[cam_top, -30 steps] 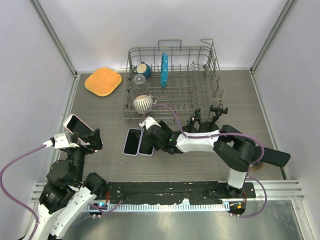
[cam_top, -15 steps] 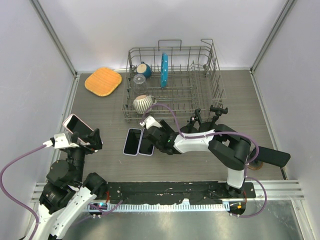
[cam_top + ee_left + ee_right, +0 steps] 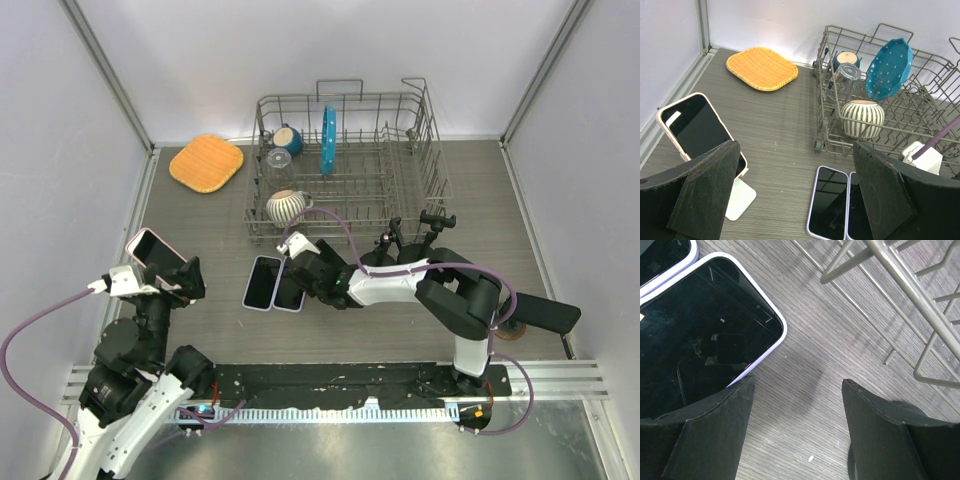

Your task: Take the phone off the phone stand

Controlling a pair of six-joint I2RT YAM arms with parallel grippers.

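Note:
A phone in a pink case [image 3: 152, 250] leans on a white stand [image 3: 739, 197] at the left of the table; in the left wrist view the phone [image 3: 696, 129] shows just behind my left finger. My left gripper [image 3: 188, 278] is open and empty beside the stand, its fingers [image 3: 705, 192] wide apart. Two more phones [image 3: 264, 283] lie flat side by side mid-table. My right gripper [image 3: 303, 268] is open and empty, low over the table by the right phone's corner [image 3: 705, 352].
A wire dish rack [image 3: 345, 165] stands at the back with a striped cup [image 3: 287, 207], a blue plate [image 3: 328, 140] and a glass. An orange mat [image 3: 207, 162] lies at the back left. The rack's wires [image 3: 900, 280] are close to my right gripper.
My right gripper and the two flat phones have shifted slightly to the left. The left arm and the phone on the stand have not moved.

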